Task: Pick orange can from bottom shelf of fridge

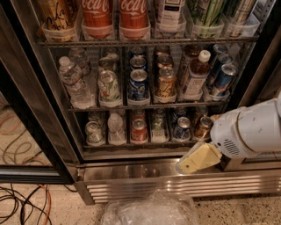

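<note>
The fridge (131, 169) stands with its door open. On the bottom shelf (127, 150) the orange can (203, 127) stands at the far right of the front row, coppery with a silver top. To its left stand a blue can (181, 128), a clear bottle, a red can (139, 130), a water bottle and a silver-green can. My gripper (188, 165), pale yellow on a white arm (250, 132), is in front of the steel base, just below and a little left of the orange can, not touching it.
The middle rack holds a taller gold-orange can (166, 83), blue cans and bottles. Coca-Cola cans (97, 13) stand above. A clear plastic bag (149, 211) lies on the floor in front. Cables (22, 204) lie at the left beside the open glass door (26, 132).
</note>
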You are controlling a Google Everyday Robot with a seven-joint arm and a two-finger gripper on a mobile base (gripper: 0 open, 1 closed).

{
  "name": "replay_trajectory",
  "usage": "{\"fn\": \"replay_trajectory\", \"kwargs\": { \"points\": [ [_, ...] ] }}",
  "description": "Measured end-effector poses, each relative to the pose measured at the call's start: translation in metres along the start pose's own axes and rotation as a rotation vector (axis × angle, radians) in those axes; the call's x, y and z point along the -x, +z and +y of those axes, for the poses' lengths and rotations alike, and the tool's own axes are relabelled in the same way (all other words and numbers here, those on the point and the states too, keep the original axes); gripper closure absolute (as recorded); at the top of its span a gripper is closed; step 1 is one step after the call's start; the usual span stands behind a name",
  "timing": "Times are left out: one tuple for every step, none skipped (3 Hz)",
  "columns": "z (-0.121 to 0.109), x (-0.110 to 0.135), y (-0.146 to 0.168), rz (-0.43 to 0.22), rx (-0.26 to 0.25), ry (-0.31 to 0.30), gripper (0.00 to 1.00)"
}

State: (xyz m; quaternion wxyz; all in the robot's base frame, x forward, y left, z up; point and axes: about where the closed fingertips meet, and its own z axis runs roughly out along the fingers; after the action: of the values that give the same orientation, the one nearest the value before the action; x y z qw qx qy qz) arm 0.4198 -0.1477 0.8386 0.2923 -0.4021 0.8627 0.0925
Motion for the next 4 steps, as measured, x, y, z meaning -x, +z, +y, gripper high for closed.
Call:
{"fn": "replay_trajectory", "kwargs": {
  "points": [
    [-0.001,-0.005,0.019,-0.022,-0.008,0.062,0.00],
    [-0.010,-0.025,0.046,-0.049,-0.063,0.198,0.00],
    [-0.026,-0.043,0.064,-0.095,-0.153,0.317,0.00],
    [-0.042,-0.057,0.083,-0.154,-0.229,0.394,0.00]
  ]
}}
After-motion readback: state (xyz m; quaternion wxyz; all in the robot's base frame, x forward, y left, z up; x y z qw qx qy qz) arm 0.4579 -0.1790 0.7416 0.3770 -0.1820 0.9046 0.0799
